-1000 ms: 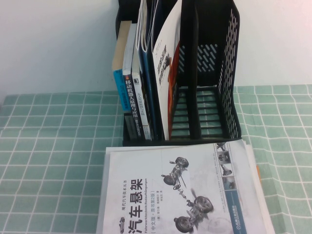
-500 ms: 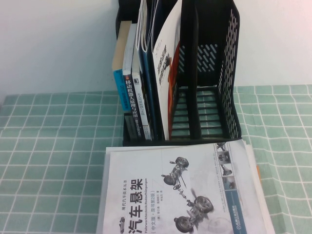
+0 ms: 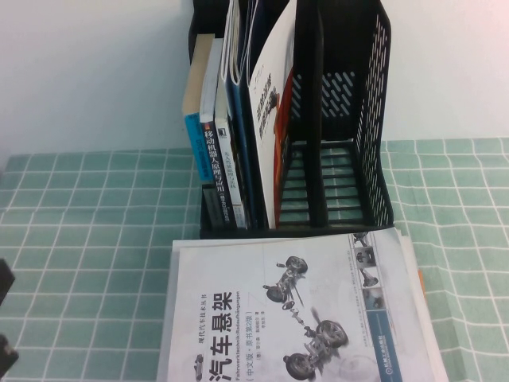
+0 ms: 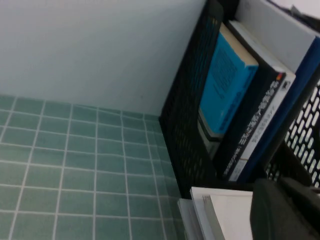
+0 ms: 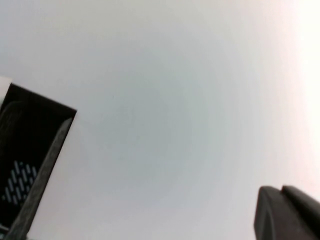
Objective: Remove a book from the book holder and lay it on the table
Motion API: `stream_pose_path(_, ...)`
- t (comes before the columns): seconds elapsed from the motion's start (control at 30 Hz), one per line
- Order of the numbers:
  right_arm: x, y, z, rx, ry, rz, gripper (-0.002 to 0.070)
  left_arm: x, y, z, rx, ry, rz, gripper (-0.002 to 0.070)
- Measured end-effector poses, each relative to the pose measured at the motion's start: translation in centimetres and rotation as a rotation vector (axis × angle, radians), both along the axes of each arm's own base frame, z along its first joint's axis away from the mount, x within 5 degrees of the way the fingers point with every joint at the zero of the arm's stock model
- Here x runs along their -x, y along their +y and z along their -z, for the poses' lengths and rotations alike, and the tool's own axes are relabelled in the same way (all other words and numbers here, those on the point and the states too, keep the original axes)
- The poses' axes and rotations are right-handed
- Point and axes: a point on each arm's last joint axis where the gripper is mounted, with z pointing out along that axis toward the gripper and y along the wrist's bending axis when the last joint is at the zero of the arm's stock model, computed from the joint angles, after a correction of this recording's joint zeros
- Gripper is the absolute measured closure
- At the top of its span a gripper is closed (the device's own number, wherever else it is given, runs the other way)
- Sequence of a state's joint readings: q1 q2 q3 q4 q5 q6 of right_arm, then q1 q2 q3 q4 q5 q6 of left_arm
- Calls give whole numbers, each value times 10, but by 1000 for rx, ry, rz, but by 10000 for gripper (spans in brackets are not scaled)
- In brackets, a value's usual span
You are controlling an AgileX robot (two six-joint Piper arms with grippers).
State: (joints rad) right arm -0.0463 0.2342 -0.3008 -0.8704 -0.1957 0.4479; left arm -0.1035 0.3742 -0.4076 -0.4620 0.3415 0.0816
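**Green cloth, book not yet reached**

Green-checked table (image 3: 87, 239) is where we start: at its left edge our left gripper (image 3: 4, 318) just enters the high view, and we cannot tell how its fingers stand. Further right, the book (image 3: 270, 103) stands upright in the book holder (image 3: 374, 119), beside the narrow-spined books (image 3: 215, 151), untouched. A car-suspension book (image 3: 294, 310) lies flat in front. Our right gripper (image 5: 287, 215) faces the bare wall, fingers unreadable. We judge the reach just beginning; next, we must pinch the book's top edge.

left claw (image 3: 5, 318) now showing at table's (image 3: 87, 239) near-left edge
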Motion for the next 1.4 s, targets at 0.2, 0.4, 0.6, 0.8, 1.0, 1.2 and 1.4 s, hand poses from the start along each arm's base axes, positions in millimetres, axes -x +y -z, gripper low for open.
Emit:
stream_pose_path(0.2,-42,7,6,-33,152,-107,678,-34,-9,-33,-98,-56,79,678)
stream_pose_path(0.4,-89,20,29,-82,287,-283,678,-68,-14,-67,-150,-189,78,678)
stream_pose_path(0.6,-126,22,45,-74,392,-325,678,-99,-47,-80,-323,-247,247,677)
stream_pose_path(0.8,-149,10,55,80,517,-194,678,-128,-90,-73,-387,-255,300,678)
stream_pose_path(1.0,-151,-18,63,140,763,99,678,-142,-127,-67,-401,-254,286,678)
stream_pose_path(1.2,-139,6,77,-1,720,-56,678,-160,-154,-56,-241,-112,271,678)
stream_pose_path(1.4,-128,55,69,-52,573,-405,678,-175,-167,-57,-155,-55,247,678)
